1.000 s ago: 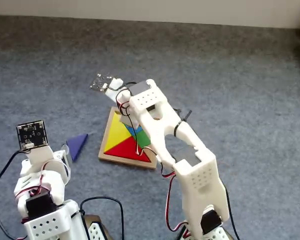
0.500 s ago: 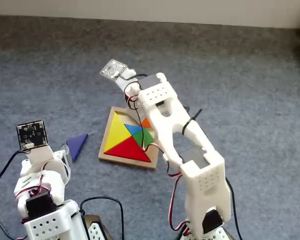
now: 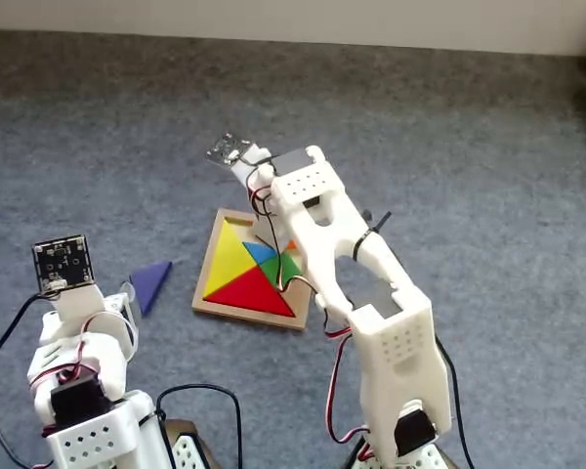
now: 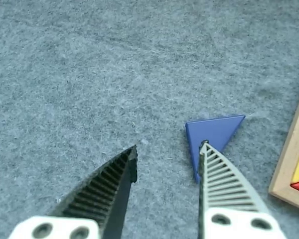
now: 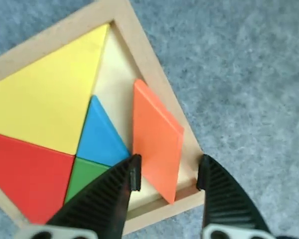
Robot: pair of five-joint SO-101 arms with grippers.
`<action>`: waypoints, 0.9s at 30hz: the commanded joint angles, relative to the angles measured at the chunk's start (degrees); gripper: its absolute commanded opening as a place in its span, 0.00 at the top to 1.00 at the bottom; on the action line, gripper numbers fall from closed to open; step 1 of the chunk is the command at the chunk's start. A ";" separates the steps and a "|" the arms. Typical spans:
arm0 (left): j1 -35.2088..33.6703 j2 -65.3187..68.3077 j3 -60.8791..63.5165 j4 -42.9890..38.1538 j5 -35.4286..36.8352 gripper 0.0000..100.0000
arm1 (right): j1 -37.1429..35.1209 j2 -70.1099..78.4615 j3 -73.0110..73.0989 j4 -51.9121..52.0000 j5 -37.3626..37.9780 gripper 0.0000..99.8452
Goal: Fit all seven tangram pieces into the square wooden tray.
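Note:
The square wooden tray (image 3: 213, 305) (image 5: 148, 57) lies on the carpet and holds a yellow triangle (image 5: 50, 94), a red triangle (image 5: 25, 174), a small blue triangle (image 5: 102, 137) and a green piece (image 5: 87, 174). An orange parallelogram (image 5: 157, 139) (image 3: 285, 240) rests along the tray's far inner edge, seemingly tilted. My right gripper (image 5: 168, 172) hangs open just above it, one finger on either side. A dark blue triangle (image 4: 212, 133) (image 3: 151, 281) lies on the carpet left of the tray. My left gripper (image 4: 168, 151) is open beside it, one fingertip (image 4: 204, 148) over its edge.
Grey carpet (image 3: 449, 147) surrounds the tray on all sides. The right arm's white links (image 3: 361, 283) stretch over the tray's right half in the high view. A pale wall strip (image 3: 273, 20) runs along the far edge.
The right arm's wrist shifted a short way across, ending at about the same height. The orange parallelogram now shows in the tray. The left arm has kept still.

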 commanded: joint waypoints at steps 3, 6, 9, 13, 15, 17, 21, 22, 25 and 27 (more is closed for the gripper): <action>-0.31 -0.48 -0.31 -1.05 -0.44 0.79 | -3.03 -0.22 -2.24 0.75 -0.35 0.84; -0.31 -0.48 -0.31 -1.05 -0.44 0.79 | -4.53 -0.31 -2.24 0.75 -0.09 0.89; -0.31 -0.48 -0.31 -1.05 -0.44 0.79 | -5.23 -0.04 -2.24 0.66 0.00 0.90; -0.31 -0.48 -0.31 -1.05 -0.44 0.79 | -5.23 -0.48 -2.24 1.10 -0.09 0.91; -0.31 -0.48 -0.31 -1.05 -0.44 0.79 | -5.23 -0.57 -3.21 1.98 0.00 0.95; -0.31 -0.48 -0.31 -1.05 -0.44 0.79 | -5.41 -0.48 -5.41 4.44 0.00 0.98; -0.31 -0.48 -0.31 -1.05 -0.44 0.79 | -5.49 -0.48 -11.38 10.77 0.00 0.98; -0.31 -0.48 -0.31 -1.05 -0.44 0.79 | -5.32 -0.48 -13.14 12.00 0.00 0.98; -0.31 -0.48 -0.31 -1.05 -0.44 0.79 | -4.35 -0.48 -17.63 14.73 0.70 0.98; -0.31 -0.48 -0.31 -1.05 -0.44 0.79 | -4.00 -0.48 -19.91 17.45 4.13 0.98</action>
